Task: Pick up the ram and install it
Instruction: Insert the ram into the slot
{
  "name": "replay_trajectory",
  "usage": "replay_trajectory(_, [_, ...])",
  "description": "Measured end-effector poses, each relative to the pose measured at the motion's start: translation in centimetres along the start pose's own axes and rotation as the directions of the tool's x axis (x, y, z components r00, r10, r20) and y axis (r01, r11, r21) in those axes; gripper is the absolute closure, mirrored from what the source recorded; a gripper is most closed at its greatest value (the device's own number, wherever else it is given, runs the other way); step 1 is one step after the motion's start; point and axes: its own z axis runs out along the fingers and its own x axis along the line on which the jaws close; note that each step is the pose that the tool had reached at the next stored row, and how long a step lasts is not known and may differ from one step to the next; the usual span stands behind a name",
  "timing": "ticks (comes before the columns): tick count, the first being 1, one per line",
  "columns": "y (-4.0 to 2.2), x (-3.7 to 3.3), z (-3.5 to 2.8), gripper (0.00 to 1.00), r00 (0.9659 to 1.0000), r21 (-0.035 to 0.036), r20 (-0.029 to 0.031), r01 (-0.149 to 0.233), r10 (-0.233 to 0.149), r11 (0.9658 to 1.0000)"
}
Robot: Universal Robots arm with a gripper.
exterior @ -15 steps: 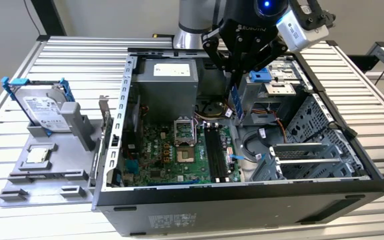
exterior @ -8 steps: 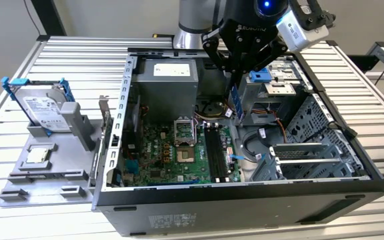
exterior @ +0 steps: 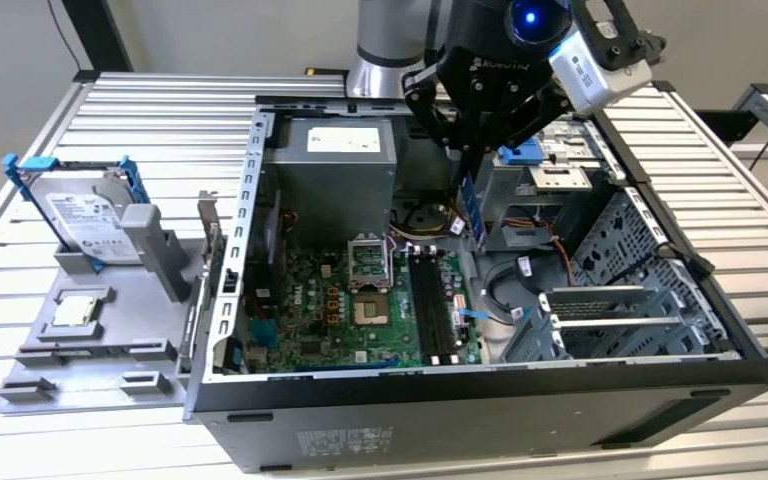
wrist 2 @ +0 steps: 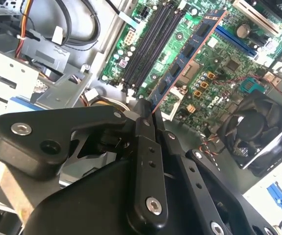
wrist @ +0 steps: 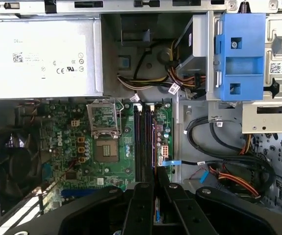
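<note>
The ram [exterior: 468, 210] is a thin blue board with dark chips, and it hangs on edge from my gripper [exterior: 470, 165], which is shut on its upper end. It is above the open computer case, over the motherboard's black slots [exterior: 427, 300] and apart from them. In the second wrist view the ram [wrist 2: 190, 54] stretches away from the fingertips [wrist 2: 141, 128] towards the slots [wrist 2: 150, 44]. In the first wrist view my gripper [wrist: 154, 188] stands over the near end of the slots [wrist: 143, 142].
A silver power supply [exterior: 337, 160] fills the case's far end. A blue drive-bay latch [wrist: 239, 56] and loose cables [wrist: 229, 171] lie beside the slots. A fan [wrist 2: 263, 129] sits past the CPU socket [wrist: 104, 149]. A hard drive in a blue bracket [exterior: 84, 215] stands on a grey fixture outside.
</note>
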Motion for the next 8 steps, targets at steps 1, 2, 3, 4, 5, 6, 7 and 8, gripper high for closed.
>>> replay_trajectory(1, [0.0,0.0,0.18,1.0,1.0,0.0,0.0,0.0,0.0,1.0])
replay_trajectory(2, [0.0,0.0,0.35,1.0,1.0,0.0001,0.0,0.0,0.0,1.0])
replay_trajectory(3, [0.0,0.0,0.55,1.0,1.0,0.0002,0.0,0.0,0.0,1.0])
replay_trajectory(4, [0.01,0.0,0.72,1.0,1.0,0.0002,0.0,0.0,0.0,1.0])
replay_trajectory(5, [0.01,0.01,0.9,1.0,1.0,0.0002,0.0,0.001,-0.001,1.0])
replay_trajectory(6, [0.01,0.01,1.08,1.0,1.0,0.0001,0.0,0.001,-0.001,1.0])
replay_trajectory(7, [0.01,0.01,1.26,1.0,1.0,0.0002,0.0,0.002,-0.002,1.0])
replay_trajectory(8, [0.01,0.01,1.46,1.0,1.0,0.0001,0.0,0.002,-0.002,1.0])
